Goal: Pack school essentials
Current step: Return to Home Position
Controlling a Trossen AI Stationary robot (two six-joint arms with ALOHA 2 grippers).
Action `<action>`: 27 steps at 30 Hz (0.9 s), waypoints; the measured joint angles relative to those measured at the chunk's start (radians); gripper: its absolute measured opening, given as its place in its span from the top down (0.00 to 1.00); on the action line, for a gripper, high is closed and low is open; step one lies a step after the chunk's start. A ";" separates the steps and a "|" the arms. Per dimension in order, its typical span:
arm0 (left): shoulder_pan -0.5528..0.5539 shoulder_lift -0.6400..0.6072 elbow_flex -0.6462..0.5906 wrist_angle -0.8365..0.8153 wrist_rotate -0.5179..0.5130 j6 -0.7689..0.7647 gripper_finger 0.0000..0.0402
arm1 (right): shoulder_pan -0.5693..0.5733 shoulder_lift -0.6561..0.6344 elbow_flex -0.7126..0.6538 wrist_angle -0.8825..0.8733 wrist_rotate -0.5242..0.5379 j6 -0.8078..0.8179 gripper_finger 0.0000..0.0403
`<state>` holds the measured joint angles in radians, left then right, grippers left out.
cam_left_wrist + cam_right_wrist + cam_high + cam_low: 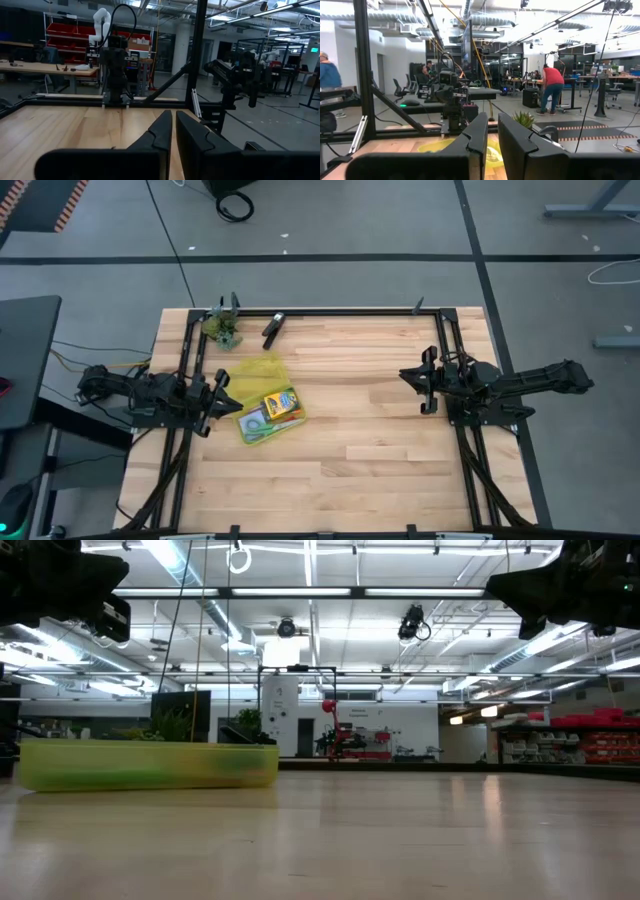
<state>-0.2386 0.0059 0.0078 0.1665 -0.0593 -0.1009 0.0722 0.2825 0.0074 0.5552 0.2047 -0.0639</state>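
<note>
Your left gripper (228,394) sits at the left middle of the high view. Its fingers are drawn almost together, with only a thin slit between them in its wrist view, and they hold nothing. Just to its right the yellow supply box (241,430) lies tilted on the table (380,465). In it you can make out the yellow-green crayon box (281,404) and the green-handled scissors (256,423); the rest is too small to tell. In the low view the box is the yellow-green strip at left middle.

Above the box in the high view lies a pale yellow translucent piece (262,368). Further up, by the top rail of the black frame (340,312), sit the green leafy clump (225,328) and the black clip-like tool (272,328).

Your right gripper (410,378) hangs at right middle, well apart from the box, its fingers equally narrow and empty.

Beyond the table, the right wrist view shows a person in a red top (552,87) bending at a bench.
</note>
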 joint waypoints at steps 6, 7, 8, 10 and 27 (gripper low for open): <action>0.000 0.000 0.000 0.000 0.000 0.000 0.92 | 0.000 0.000 0.000 0.000 0.000 0.000 0.87; 0.000 0.000 0.000 0.000 0.000 0.000 0.92 | 0.000 0.000 0.000 0.000 0.000 0.000 0.87; 0.000 0.000 0.000 0.000 0.000 0.000 0.92 | 0.000 0.000 0.000 0.000 0.000 0.000 0.87; 0.000 0.000 0.000 0.000 0.000 0.000 0.91 | 0.000 0.000 0.000 0.000 0.000 0.000 0.87; 0.000 0.000 0.000 0.000 0.000 0.000 0.93 | 0.000 0.000 0.000 0.000 0.000 0.000 0.87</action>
<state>-0.2390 0.0059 0.0074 0.1661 -0.0593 -0.1011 0.0722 0.2829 0.0074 0.5552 0.2047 -0.0640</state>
